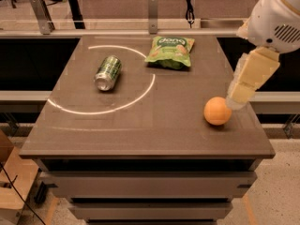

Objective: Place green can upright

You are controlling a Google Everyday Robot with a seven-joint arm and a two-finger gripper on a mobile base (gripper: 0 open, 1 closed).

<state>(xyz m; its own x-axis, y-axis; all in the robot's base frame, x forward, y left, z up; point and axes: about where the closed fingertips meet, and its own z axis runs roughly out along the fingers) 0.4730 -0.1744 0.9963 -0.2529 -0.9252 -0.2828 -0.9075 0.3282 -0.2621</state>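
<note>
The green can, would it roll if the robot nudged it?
Probably: the green can lies on its side on the flat table, so a sideways push likely rolls it. Smooth metal may slip. The gripper hangs beside the orange.
</note>
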